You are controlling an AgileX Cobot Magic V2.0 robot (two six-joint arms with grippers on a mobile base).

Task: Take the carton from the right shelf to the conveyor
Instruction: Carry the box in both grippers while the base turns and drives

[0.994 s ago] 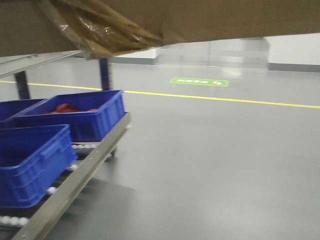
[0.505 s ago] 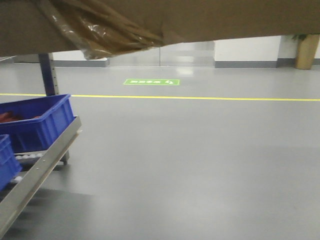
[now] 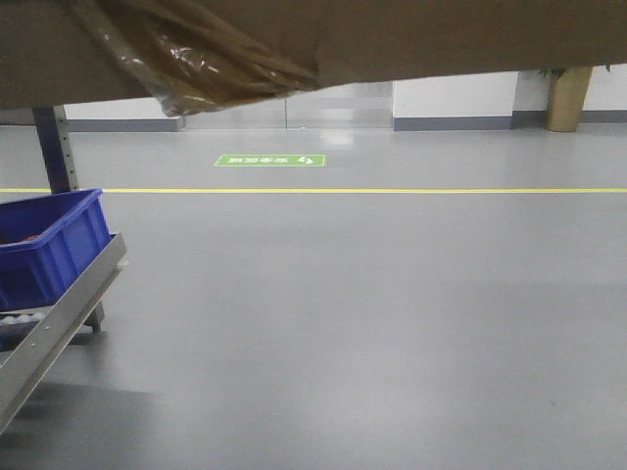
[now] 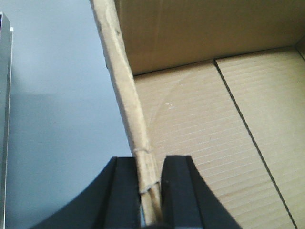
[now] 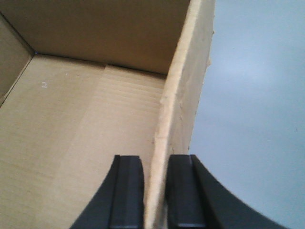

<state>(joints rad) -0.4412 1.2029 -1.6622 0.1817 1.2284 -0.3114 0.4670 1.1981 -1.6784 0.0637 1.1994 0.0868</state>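
The brown carton (image 3: 441, 34) fills the top of the front view, held off the floor, with crinkled clear tape (image 3: 206, 64) hanging loose from its bottom seam. In the left wrist view my left gripper (image 4: 149, 164) is shut on the carton's (image 4: 200, 119) creased left wall, one finger outside and one inside. In the right wrist view my right gripper (image 5: 155, 164) is shut on the carton's (image 5: 86, 119) right wall in the same way. The inside of the carton is bare cardboard. The right shelf and the conveyor are out of view.
A blue bin (image 3: 49, 245) sits on a metal roller rack (image 3: 59, 323) at the left edge. Grey floor lies ahead with a yellow line (image 3: 392, 190) and a green floor sign (image 3: 269, 160). A tan column (image 3: 568, 98) stands far right.
The view has swung so the rack and blue bins slid left, mostly out of frame. The carton keeps its place at the top of the view.
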